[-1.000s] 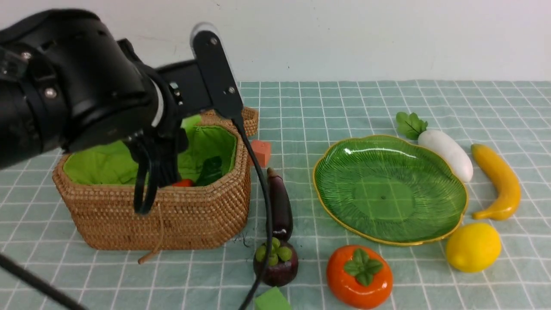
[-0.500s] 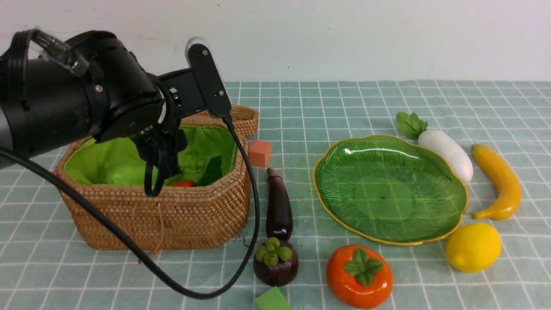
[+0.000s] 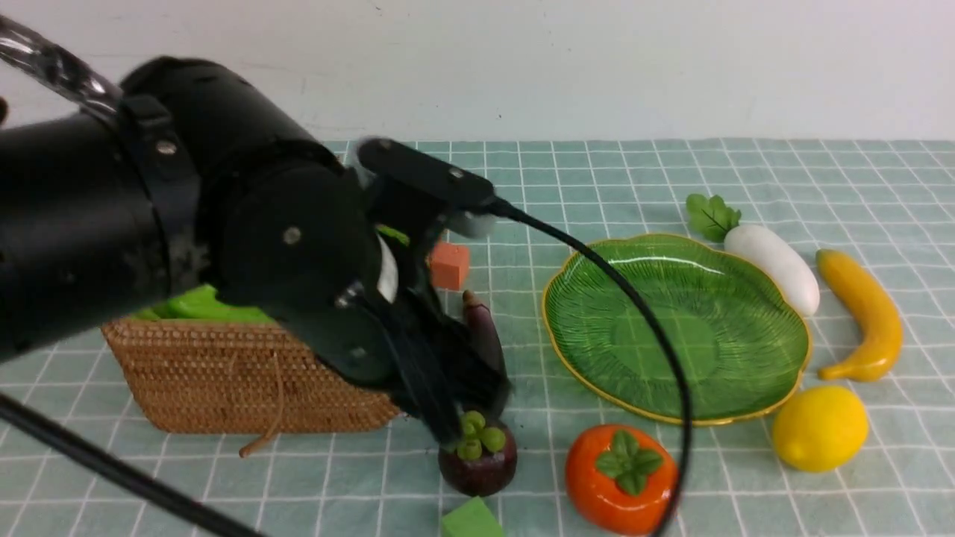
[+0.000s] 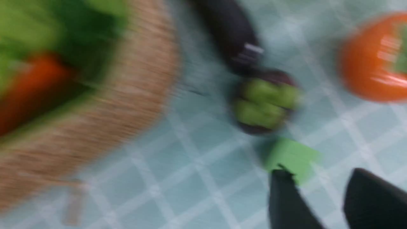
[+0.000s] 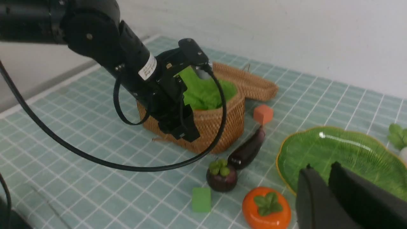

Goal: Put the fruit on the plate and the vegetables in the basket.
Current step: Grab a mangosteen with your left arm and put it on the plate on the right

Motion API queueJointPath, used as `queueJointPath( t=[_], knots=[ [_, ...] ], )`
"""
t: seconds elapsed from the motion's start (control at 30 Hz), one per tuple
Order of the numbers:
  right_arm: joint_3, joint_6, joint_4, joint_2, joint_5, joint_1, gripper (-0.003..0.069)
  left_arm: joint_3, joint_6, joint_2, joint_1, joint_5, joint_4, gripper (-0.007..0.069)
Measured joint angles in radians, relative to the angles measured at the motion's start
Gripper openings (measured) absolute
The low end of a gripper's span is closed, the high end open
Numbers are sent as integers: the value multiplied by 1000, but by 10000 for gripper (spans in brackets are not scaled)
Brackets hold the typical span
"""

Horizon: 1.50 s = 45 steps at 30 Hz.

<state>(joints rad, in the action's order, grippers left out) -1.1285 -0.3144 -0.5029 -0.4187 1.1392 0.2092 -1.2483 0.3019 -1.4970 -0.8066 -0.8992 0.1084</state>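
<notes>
Woven tan wicker is forming the eight-sided basket [image 3: 224, 373], which is standing at the left of the counter [image 3: 746, 171] on a teal checked cloth. Bright green fabric is lining it, and its flat woven lid [image 5: 251, 82] is lying just behind. A smeared red-orange carrot [image 4: 31, 82] is showing inside.

The left hand [image 3: 459, 414] is hanging low beside the basket's right corner. It is covering the near end of the slim, glossy purple eggplant [image 3: 483, 328], and its tips are just above the round, dark mangosteen [image 3: 481, 462] with its knobbly green top. Its black fingers [image 4: 286, 203] are standing apart with only checked cloth between them. A small green cube [image 3: 470, 520] is sitting just in front of the mangosteen, and an orange cube [image 3: 450, 265] is sitting beyond the eggplant.

The leaf-shaped green glass plate [image 3: 671, 335], ribbed and gold-rimmed, is lying bare in the middle. A shiny orange persimmon [image 3: 623, 477] is resting near its front edge. The smooth white radish [image 3: 776, 265] is touching its far right rim, with the curved yellow banana [image 3: 865, 313] beside it and the dimpled lemon [image 3: 819, 427] in front.

The right hand [image 5: 321, 171] is hovering over the plate's near side, fingers slightly apart and gripping nothing.
</notes>
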Motion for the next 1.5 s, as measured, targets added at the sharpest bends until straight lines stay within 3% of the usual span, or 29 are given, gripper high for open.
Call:
queueJointPath(
  t=[0.1,0.2,0.3,0.37,0.47,0.6,0.67,0.77,1.0,1.13,1.5],
  knots=[
    [-1,3,2,0,58,0,87,-1,-2,-22,-52,-8,-35,97],
    [-1,3,3,0,90,0,87,-12,-50,-70,-63,-9,-37,98],
    [-1,3,11,0,97,0,87,-13,-91,-115,-64,1,-25,164],
    [-1,3,14,0,97,0,87,-14,-131,-162,-64,46,0,291],
    [-1,3,14,0,99,0,87,-14,-137,-201,-64,108,53,399],
    [-1,3,14,0,108,0,87,-16,-64,-259,-64,197,172,519],
    [-1,3,14,0,113,0,87,-16,-21,-286,-64,211,217,540],
    [-1,3,14,0,119,0,87,-16,55,-334,-64,219,295,552],
    [-1,-1,14,0,121,0,87,-19,93,-404,-64,246,346,552],
    [-1,-2,14,0,122,0,87,-20,126,-405,-64,231,343,503],
    [-1,-2,31,0,103,0,87,-57,155,-326,-95,150,308,501]
  ],
)
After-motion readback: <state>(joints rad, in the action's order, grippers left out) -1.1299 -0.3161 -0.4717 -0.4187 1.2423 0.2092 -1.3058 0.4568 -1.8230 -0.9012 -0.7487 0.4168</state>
